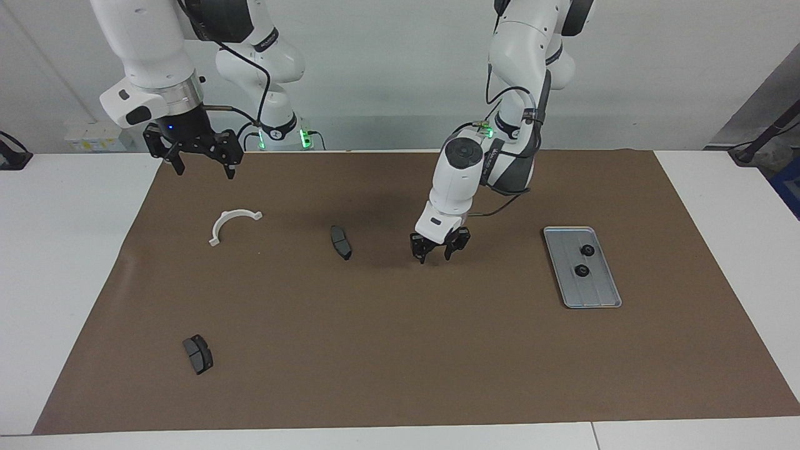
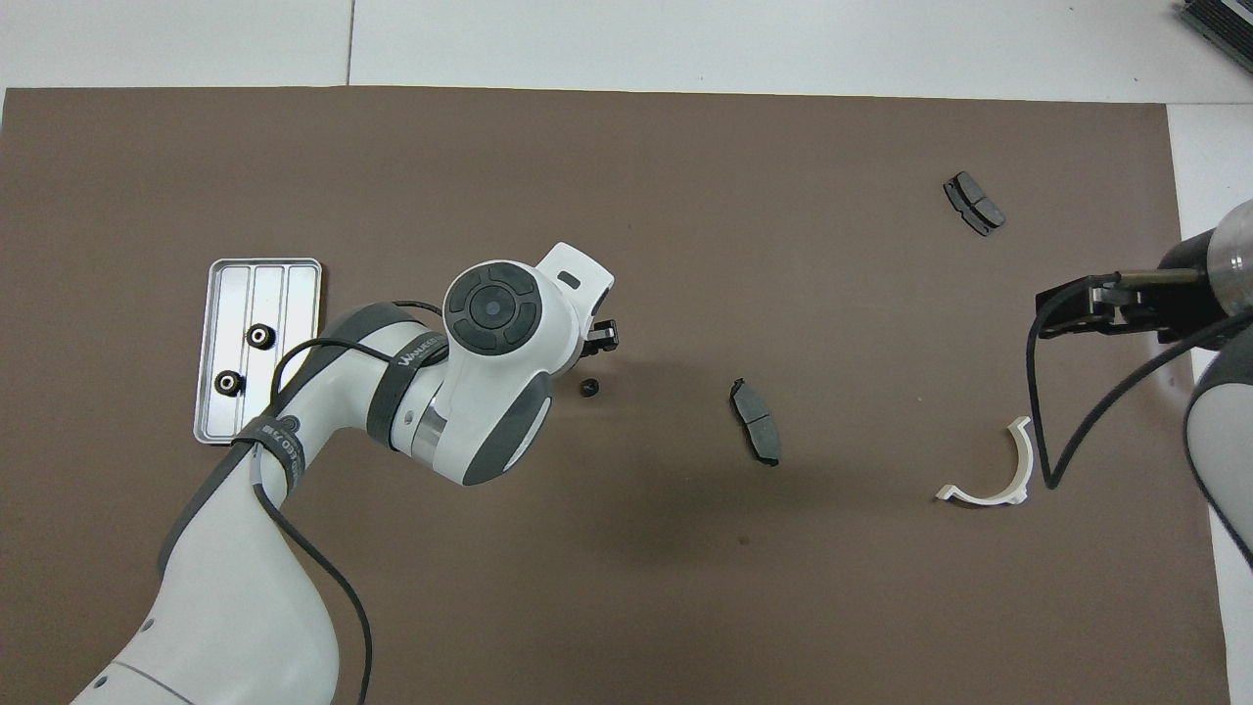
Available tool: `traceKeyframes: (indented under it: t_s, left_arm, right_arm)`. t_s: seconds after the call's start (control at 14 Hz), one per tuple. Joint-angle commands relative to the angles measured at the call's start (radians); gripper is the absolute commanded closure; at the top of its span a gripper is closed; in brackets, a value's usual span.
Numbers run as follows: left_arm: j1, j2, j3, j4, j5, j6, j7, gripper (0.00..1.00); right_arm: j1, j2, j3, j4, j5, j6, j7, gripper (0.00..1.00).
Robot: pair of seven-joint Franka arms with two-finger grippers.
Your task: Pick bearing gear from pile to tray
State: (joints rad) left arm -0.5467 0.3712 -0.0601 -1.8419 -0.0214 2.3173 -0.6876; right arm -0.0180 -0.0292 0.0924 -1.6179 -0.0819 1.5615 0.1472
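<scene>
Hovering low over the brown mat [image 1: 400, 350] on the worktop [image 1: 62, 262], the left hand [image 1: 439, 248] has its fingers spread and nothing between them. A loose bearing gear [image 2: 588, 388] lies on the mat just beside this hand in the overhead view; the facing view does not show it, as the hand and wrist cover it. Two more gears [image 1: 587, 250] [image 1: 582, 270] already sit in the ribbed metal tray [image 1: 609, 294], which is well apart from this hand toward the left arm's end of the worktop.

Judging the risk, the gear is tiny and round, so a descent slightly off centre could let one fingertip nudge it and send it rolling away, or the fingers could come together on the mat alone. A pinch on its edge may make it squirt out during the lift, and a drop on the way to the tray could bounce it off the mat. Releasing too high over the tray might knock the two gears there.

A dark brake pad [image 1: 340, 242] lies near this hand toward the right arm's end, a second pad [image 1: 197, 354] well apart, and a white half-ring [image 1: 232, 225] under the waiting right hand [image 1: 201, 164], whose fingers are spread and empty
</scene>
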Motion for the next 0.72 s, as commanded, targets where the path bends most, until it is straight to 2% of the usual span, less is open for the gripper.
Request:
traceKeyframes:
  t_s: [0.0, 0.36, 0.64]
  left_arm:
    - [-0.044, 0.018, 0.016, 0.009, -0.014, 0.008, 0.005, 0.31]
    - [-0.082, 0.043, 0.016, 0.004, -0.014, 0.007, 0.003, 0.32]
    - [-0.082, 0.037, 0.016, -0.020, -0.014, 0.007, 0.019, 0.41]
  right_arm:
    - [-0.014, -0.018, 0.009, -0.016, 0.021, -0.037, -0.023, 0.00]
    - [-0.017, -0.018, 0.009, -0.016, 0.024, -0.028, -0.031, 0.00]
    - [-0.016, -0.021, 0.010, -0.039, 0.034, 0.015, -0.018, 0.00]
